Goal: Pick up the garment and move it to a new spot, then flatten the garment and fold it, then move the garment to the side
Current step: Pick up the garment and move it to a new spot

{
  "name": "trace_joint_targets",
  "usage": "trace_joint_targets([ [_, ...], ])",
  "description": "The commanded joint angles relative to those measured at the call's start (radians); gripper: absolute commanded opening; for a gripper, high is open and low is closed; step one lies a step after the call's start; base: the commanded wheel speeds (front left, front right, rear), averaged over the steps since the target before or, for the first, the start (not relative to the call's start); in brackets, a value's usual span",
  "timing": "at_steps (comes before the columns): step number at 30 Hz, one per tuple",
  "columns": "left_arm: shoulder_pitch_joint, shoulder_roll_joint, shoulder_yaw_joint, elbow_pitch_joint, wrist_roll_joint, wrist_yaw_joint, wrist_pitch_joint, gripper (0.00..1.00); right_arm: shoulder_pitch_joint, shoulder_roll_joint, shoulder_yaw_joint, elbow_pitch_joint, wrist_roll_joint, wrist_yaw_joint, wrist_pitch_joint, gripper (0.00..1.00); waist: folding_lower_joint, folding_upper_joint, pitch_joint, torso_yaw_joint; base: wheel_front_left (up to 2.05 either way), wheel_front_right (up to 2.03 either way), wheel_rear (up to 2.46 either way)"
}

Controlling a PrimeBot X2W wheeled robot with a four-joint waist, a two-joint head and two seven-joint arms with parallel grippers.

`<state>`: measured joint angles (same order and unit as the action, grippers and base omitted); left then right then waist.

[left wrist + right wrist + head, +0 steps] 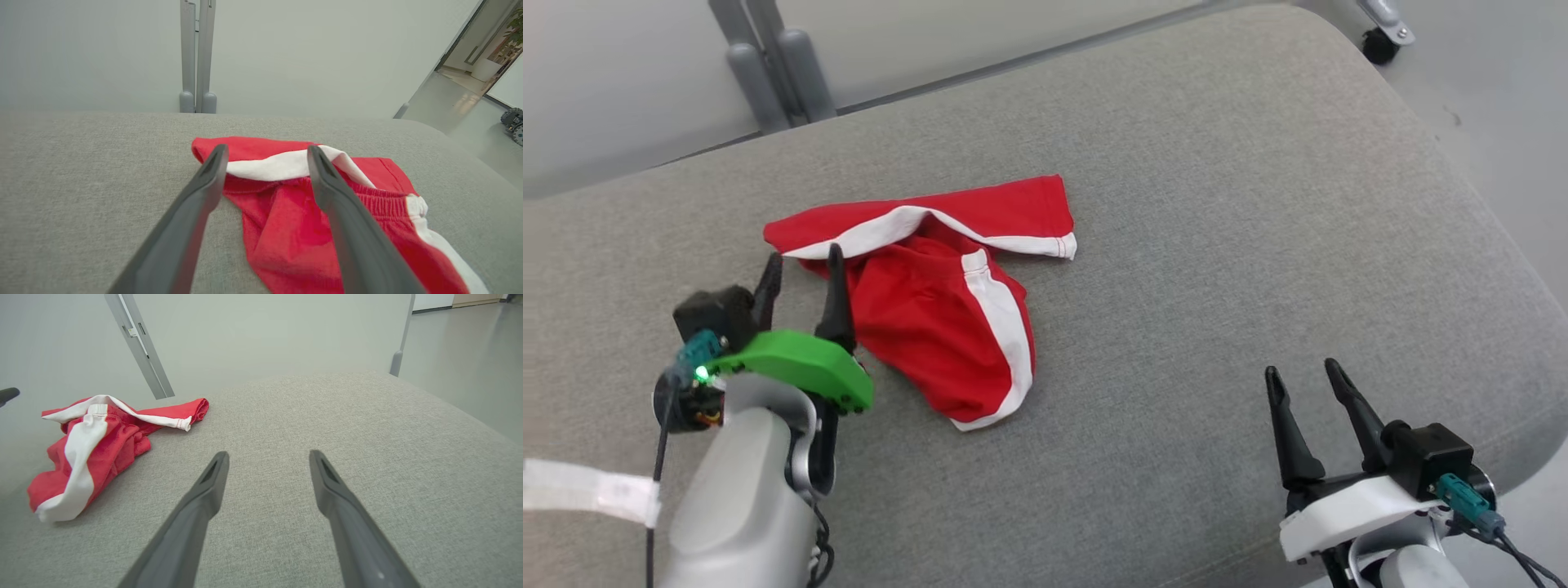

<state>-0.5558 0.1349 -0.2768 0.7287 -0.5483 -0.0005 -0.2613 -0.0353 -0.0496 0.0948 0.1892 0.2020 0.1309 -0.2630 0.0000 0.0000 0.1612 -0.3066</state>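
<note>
Shorts (931, 327), red with white stripes, lie crumpled on the grey cushion (1217, 204), left of its middle in the head view, with one leg folded across the top. Left gripper (803, 255) sits at their left edge with its jaws spread, fingertips by the white band; whether they touch the cloth I cannot tell. Right gripper (1300, 368) hovers well apart at the lower right above bare cushion, jaws likewise spread.

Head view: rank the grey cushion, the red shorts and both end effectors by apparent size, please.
1. grey cushion, spanning most of the frame.
2. red shorts, crumpled on it.
3. left end effector and right end effector: their dark fingers look about alike, so I won't rank one over the other.
</note>
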Motion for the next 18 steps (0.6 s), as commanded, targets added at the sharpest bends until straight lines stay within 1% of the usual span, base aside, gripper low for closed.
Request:
trace_joint_targets([
  [1,0.057,-0.007,0.008,-0.059,0.027,0.009,-0.004,1.00,0.013,-0.002,-0.012,-0.010,-0.015,0.000,-0.003,1.00,0.0000,0.0000,-0.057,0.070,0.00,0.00,0.00],
  [5,0.235,-0.019,0.026,-0.233,0.103,0.030,-0.004,1.00,0.039,-0.007,-0.052,-0.030,-0.040,0.000,-0.003,1.00,0.0000,0.0000,-0.089,0.130,0.00,0.00,0.00],
  [7,0.312,-0.026,0.030,-0.310,0.135,0.032,-0.004,1.00,0.047,-0.016,-0.073,-0.040,-0.049,0.000,-0.003,1.00,0.0000,0.0000,-0.101,0.161,0.00,0.00,0.00],
  [12,0.485,-0.037,0.075,-0.454,0.232,0.061,-0.004,1.00,0.065,-0.030,-0.116,-0.056,-0.060,0.000,-0.003,1.00,0.0000,0.0000,-0.129,0.222,0.00,0.00,0.00],
  [14,0.539,-0.046,0.102,-0.503,0.263,0.064,-0.004,1.00,0.077,-0.030,-0.133,-0.062,-0.065,0.000,-0.003,1.00,0.0000,0.0000,-0.138,0.245,0.00,0.00,0.00],
  [18,0.626,-0.063,0.161,-0.566,0.302,0.049,-0.004,1.00,0.092,-0.026,-0.143,-0.065,-0.075,0.000,-0.003,1.00,0.0000,0.0000,-0.153,0.281,0.00,0.00,0.00],
])
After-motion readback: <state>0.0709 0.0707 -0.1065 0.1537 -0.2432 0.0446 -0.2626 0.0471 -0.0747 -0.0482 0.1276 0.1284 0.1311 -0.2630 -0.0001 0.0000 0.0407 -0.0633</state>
